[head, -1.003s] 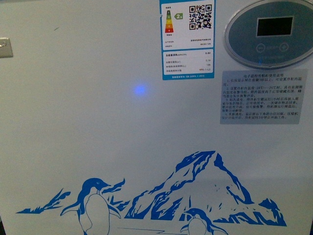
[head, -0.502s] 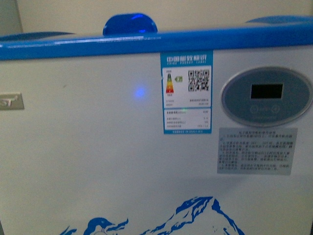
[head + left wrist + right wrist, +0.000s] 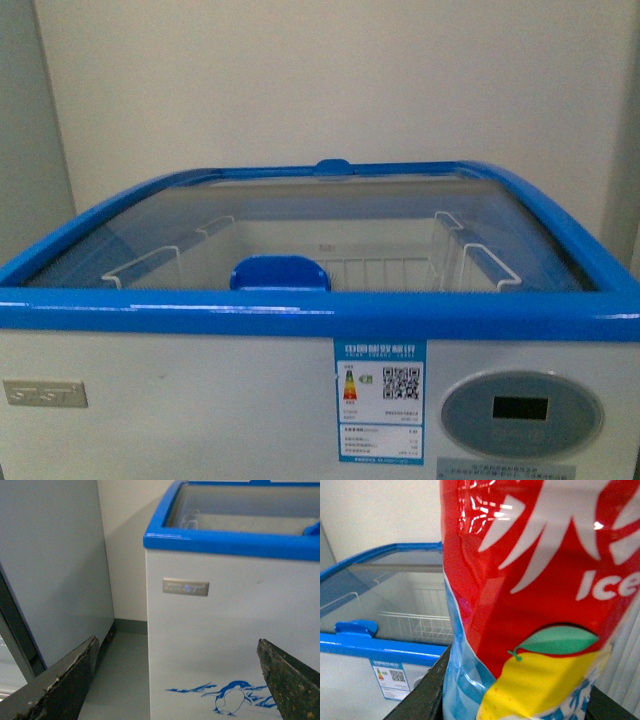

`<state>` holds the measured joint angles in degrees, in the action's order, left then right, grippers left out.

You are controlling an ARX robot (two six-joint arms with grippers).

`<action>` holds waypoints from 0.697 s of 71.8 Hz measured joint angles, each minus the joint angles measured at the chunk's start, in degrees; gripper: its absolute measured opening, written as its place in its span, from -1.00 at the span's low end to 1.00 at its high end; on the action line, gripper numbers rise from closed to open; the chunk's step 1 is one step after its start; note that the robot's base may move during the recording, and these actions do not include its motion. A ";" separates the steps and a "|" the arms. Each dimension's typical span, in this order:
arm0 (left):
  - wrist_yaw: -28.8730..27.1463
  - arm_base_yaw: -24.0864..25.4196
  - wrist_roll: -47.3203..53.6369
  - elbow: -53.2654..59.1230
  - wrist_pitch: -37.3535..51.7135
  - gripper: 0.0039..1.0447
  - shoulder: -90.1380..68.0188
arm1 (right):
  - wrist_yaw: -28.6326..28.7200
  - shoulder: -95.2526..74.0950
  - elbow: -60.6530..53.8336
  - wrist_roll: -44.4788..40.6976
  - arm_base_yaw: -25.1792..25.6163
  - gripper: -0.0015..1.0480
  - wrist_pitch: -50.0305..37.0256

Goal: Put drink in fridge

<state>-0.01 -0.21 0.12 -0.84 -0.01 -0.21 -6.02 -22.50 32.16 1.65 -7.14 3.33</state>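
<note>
The drink [image 3: 530, 590] fills the right wrist view: a bottle with a red label, white lettering and a yellow lemon picture. Its cap is out of view. My right gripper [image 3: 515, 695] is shut on it, with dark fingers [image 3: 422, 695] on either side. The fridge [image 3: 200, 400] stands right in front: a white chest freezer with a blue rim [image 3: 300, 312], curved glass lids [image 3: 130, 235] and white wire baskets [image 3: 380, 270] inside. It also shows in the right wrist view [image 3: 380, 650]. My left gripper [image 3: 180, 690] is open and empty, facing the fridge's front left corner [image 3: 210, 645]. Neither arm shows in the front view.
A blue lid handle [image 3: 280, 272] sits at the front rim and another [image 3: 333, 166] at the back. An energy label [image 3: 380, 400] and an oval control panel [image 3: 520, 412] are on the front. A tall grey cabinet [image 3: 50, 570] stands left of the fridge, with a floor gap [image 3: 120, 680] between.
The front view has risen from the fridge's front panel with the penguin picture to its top. The blue rim, glass lids and baskets have come into view.
</note>
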 joint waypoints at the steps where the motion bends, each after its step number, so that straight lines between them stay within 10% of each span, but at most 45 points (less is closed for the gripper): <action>1: 0.02 0.00 0.00 0.00 0.00 0.85 0.00 | 0.00 0.00 0.00 0.00 0.00 -0.23 0.00; 32: 5.84 1.14 -7.48 -2.89 -5.05 0.85 -7.08 | -0.09 0.00 0.07 -0.02 0.00 -0.23 -0.02; 50: 17.70 -1.53 -0.59 -13.92 28.17 0.85 -47.82 | -0.02 0.00 0.07 -0.04 -0.04 -0.23 -0.02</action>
<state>17.69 -1.74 -0.47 -14.76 28.16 -48.03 -6.04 -22.50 32.23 1.61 -7.18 3.31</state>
